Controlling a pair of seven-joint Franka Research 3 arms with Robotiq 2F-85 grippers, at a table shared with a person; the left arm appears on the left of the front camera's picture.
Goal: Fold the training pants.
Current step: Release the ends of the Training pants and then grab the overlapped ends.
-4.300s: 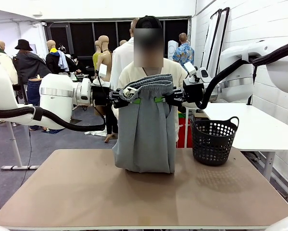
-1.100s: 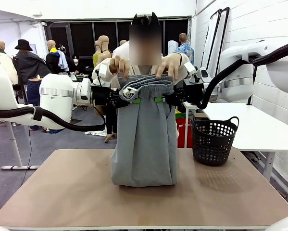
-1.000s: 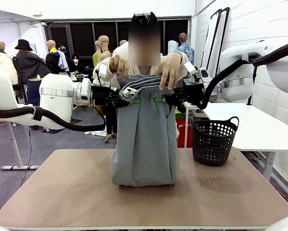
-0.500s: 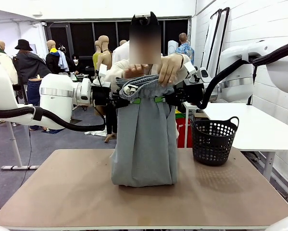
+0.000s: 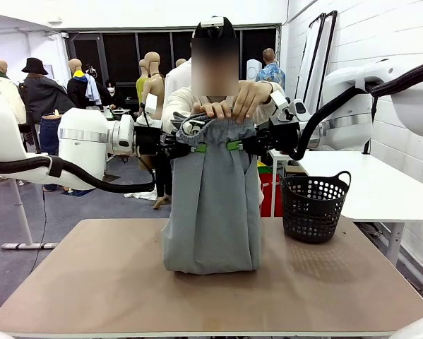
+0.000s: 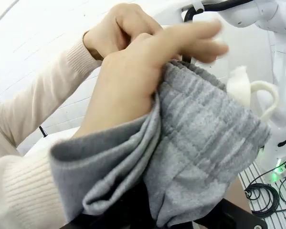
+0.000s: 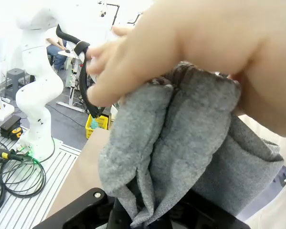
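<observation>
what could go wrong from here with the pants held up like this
1. The person's hands grip the top of the pants right above the left gripper and right gripper; any arm motion could catch fingers.
2. Both grippers are shut on bunched cloth; a tug from the person might pull it out.
3. The pants' lower end slumps on the table, so a fold could come out creased.

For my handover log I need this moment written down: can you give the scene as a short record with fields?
garment: light grey jersey training pants, hanging upright, lower end on the tan table
left gripper: shut on the waistband
right gripper: shut on the waistband
person's hands: gathering the waistband top
nearby: black perforated plastic basket, apart from the pants
</observation>
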